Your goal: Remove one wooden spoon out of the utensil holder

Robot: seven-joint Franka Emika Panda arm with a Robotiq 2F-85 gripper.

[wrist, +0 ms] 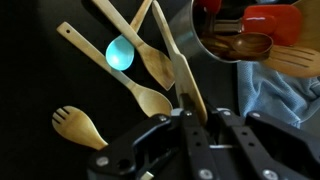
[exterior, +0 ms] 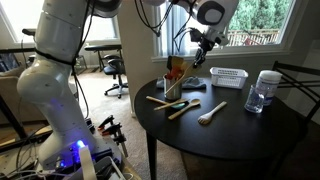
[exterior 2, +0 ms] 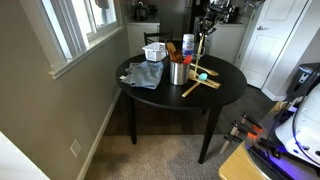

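The silvery metal utensil holder [exterior: 172, 90] stands on the round black table [exterior: 240, 130], with wooden spoons and a red utensil sticking out of it. It also shows in the other exterior view [exterior 2: 178, 73] and at the upper right of the wrist view [wrist: 222, 40]. My gripper [wrist: 195, 118] is shut on the wide end of a long wooden spoon [wrist: 178, 70]. The spoon hangs down just beside the holder's rim. In both exterior views the gripper [exterior: 204, 40] [exterior 2: 205, 30] is well above the holder.
Several wooden spoons [exterior: 185, 108] [wrist: 140, 95], a wooden spork [wrist: 78, 125] and a blue spoon [wrist: 120, 52] lie on the table. A white slatted basket [exterior: 228, 77] and a clear jar [exterior: 265, 92] stand behind. A blue cloth [exterior 2: 145, 75] lies beside the holder.
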